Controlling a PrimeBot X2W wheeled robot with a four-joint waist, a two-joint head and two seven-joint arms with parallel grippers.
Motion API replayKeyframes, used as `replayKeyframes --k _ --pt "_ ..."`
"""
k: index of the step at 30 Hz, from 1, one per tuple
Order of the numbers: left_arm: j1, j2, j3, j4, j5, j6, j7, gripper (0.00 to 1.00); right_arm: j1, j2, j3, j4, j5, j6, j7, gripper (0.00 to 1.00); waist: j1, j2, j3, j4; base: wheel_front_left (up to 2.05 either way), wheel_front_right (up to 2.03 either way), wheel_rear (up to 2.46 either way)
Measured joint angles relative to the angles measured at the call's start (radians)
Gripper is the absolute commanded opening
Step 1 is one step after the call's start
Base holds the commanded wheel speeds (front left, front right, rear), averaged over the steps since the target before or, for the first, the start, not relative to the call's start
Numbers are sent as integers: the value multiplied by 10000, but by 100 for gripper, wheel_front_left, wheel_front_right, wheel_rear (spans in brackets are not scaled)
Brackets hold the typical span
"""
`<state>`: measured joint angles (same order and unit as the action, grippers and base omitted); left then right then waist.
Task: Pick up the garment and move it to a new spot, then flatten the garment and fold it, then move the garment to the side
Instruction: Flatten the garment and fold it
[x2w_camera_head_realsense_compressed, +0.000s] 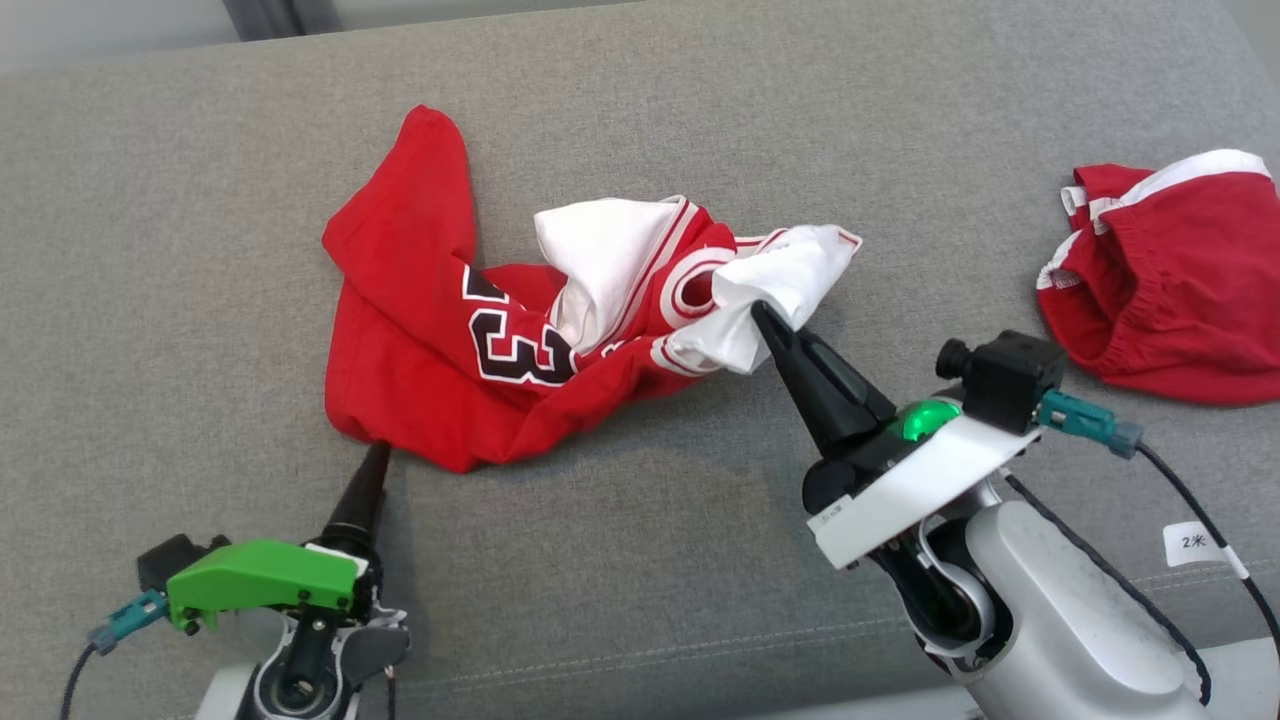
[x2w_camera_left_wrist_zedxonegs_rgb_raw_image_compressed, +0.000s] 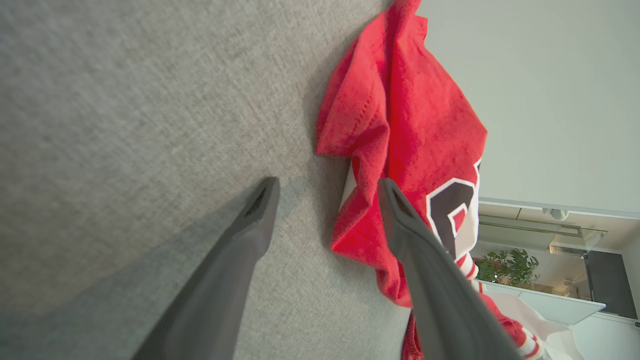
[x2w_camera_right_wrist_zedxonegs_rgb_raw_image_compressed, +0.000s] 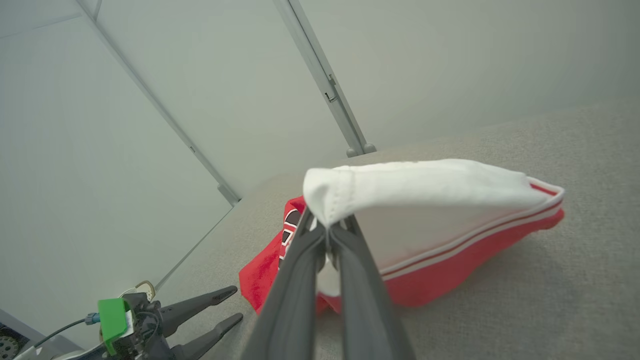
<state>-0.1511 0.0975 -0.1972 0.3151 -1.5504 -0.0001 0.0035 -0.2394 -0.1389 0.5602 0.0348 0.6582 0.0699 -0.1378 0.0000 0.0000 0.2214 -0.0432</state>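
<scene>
Grey sofa seat (x2w_camera_head_realsense_compressed: 640, 560) under everything; woven fabric, stitched seam along the near edge.

Red jersey (x2w_camera_head_realsense_compressed: 420, 300) crumpled at mid-seat. White lining turned out at its centre and right end. Black number with white outline facing up on its near-left part. One red flap stretched off toward the sofa back.

Second red garment (x2w_camera_head_realsense_compressed: 1170, 290), white-trimmed with a gathered waistband, well to the right of the jersey and apart from it.

Right gripper (x2w_camera_head_realsense_compressed: 762, 312) at the jersey's right end, jaws pressed together, pinching a white hemmed fold. Seen from the right wrist (x2w_camera_right_wrist_zedxonegs_rgb_raw_image_compressed: 327, 232): fold draped over the tips and raised above the rest of the cloth (x2w_camera_right_wrist_zedxonegs_rgb_raw_image_compressed: 450, 200), red-striped edge trailing to the right.

Left gripper (x2w_camera_head_realsense_compressed: 378, 455) at the jersey's near-left corner, low over the seat. Jaws spread wide in the left wrist view (x2w_camera_left_wrist_zedxonegs_rgb_raw_image_compressed: 328, 187), one finger over bare sofa, the other across the red hem (x2w_camera_left_wrist_zedxonegs_rgb_raw_image_compressed: 400, 115), the cloth edge lying between them. Contact with the cloth: cannot tell. Nothing gripped.

Green cover (x2w_camera_head_realsense_compressed: 260, 580) on the left wrist, nearer than the jersey.

White cable tag (x2w_camera_head_realsense_compressed: 1190, 543), near-right of the jersey.
</scene>
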Motion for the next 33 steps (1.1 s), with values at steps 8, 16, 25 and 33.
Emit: replayKeyframes --k 8,16,25,33 --pt "1 -510 -382 161 -29 -188 -148 100 -885 69 -311 -1174 380 96 380 0 0 0 -215 268 0 0 0" --pt "-7 -552 -721 397 -194 -428 -407 100 -1811 -215 -349 -1766 441 92 1398 0 0 0 -564 457 0 0 0" --pt "-44 -558 -911 562 -568 -633 -976 100 -1926 -196 -334 -2234 867 -90 2284 0 0 0 -812 807 0 0 0" --pt "-897 -222 -3933 73 3628 -1099 -1202 100 -2071 -146 -407 -2493 1175 -290 2725 0 0 0 -821 820 0 0 0"
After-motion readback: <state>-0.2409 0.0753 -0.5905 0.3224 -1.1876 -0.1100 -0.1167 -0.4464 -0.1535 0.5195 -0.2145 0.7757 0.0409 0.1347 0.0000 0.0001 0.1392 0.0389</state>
